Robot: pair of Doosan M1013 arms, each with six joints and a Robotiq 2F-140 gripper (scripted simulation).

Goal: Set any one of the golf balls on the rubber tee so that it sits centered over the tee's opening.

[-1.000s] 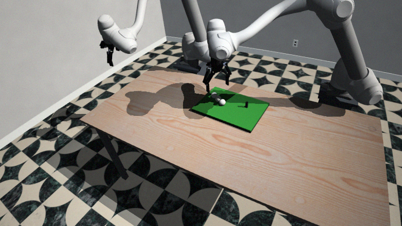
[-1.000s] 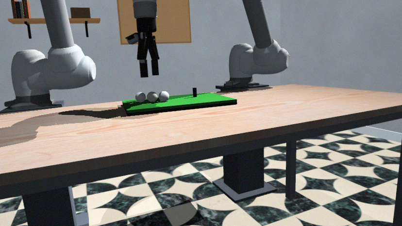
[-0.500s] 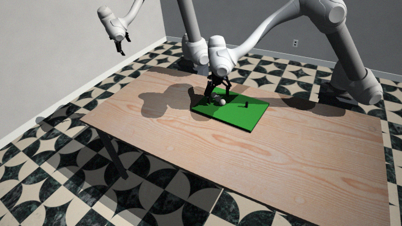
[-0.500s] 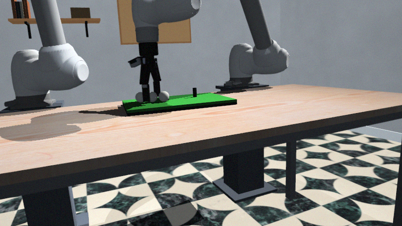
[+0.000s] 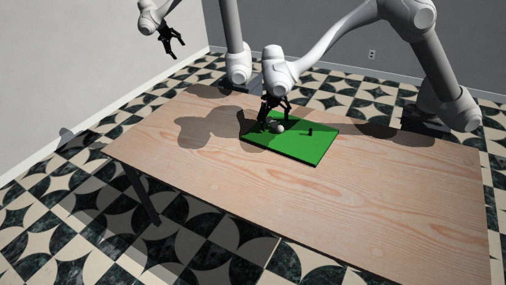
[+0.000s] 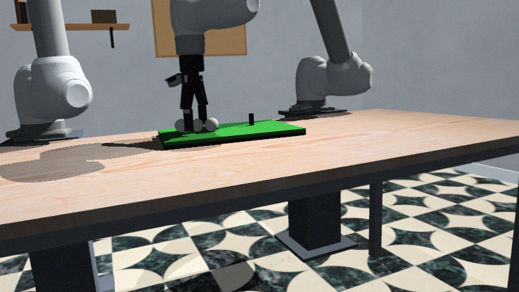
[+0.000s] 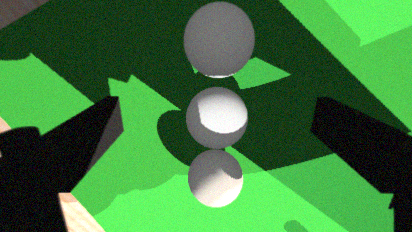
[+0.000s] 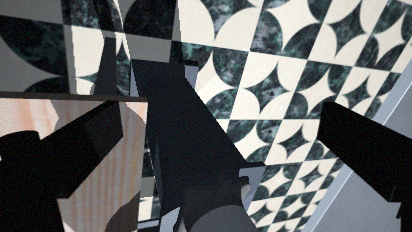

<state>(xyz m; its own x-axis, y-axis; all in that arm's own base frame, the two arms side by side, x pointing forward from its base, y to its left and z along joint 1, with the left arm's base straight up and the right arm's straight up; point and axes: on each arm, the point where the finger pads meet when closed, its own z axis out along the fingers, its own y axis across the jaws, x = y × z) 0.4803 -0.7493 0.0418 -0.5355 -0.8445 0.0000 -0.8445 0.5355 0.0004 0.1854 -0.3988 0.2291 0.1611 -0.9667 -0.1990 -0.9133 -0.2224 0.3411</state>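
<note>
Three white golf balls stand in a row on the green mat: a far ball, a middle ball and a ball nearest the tee. The black rubber tee stands upright on the mat with nothing on it. My left gripper is open and low over the row, its fingers on either side of the middle ball. My right gripper is open and empty, high beyond the table's end.
The wooden table carries the mat. The outer balls stand close to the middle one, across the line between the left fingers. Arm shadows darken part of the mat. The right wrist view shows the floor and a dark pedestal.
</note>
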